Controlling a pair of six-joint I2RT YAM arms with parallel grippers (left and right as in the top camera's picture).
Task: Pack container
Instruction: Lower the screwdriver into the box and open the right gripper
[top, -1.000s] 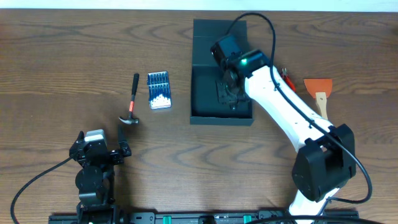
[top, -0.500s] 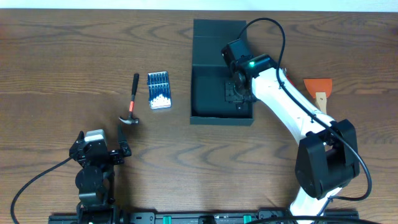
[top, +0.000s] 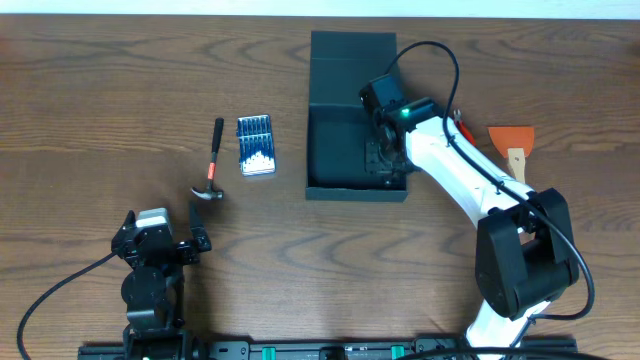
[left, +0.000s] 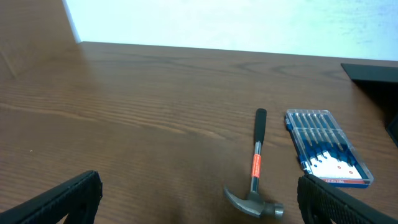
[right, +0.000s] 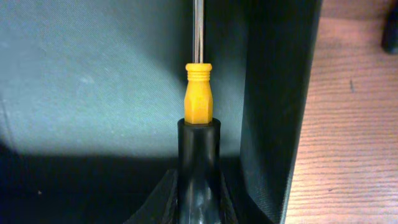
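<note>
The container (top: 335, 140), a dark teal-grey matte rectangular box, sits on the brown wooden table (top: 100, 80) just above the middle of the overhead frame. Its hinged flap lid (top: 350, 50) is thrown back toward the top edge. Down inside its right-hand part, close by the right wall, is the right claw (top: 383, 155). It is closed on a screwdriver (right: 198, 93) with a yellow-and-black handle, whose bare metal shaft points along the box floor. So one tool is in but not yet let go.

Out on the table to the left lie a flat blue case of small drivers (top: 256, 145) and, just beside it, a black-handled, steel-headed hammer (top: 212, 165). To the right lies an orange scraper with a pale wooden handle (top: 512, 145). To my eye those are left to pack, and the lid is left to shut. The left claw (top: 196, 228) rests at lower left, spread wide, holding nothing.
</note>
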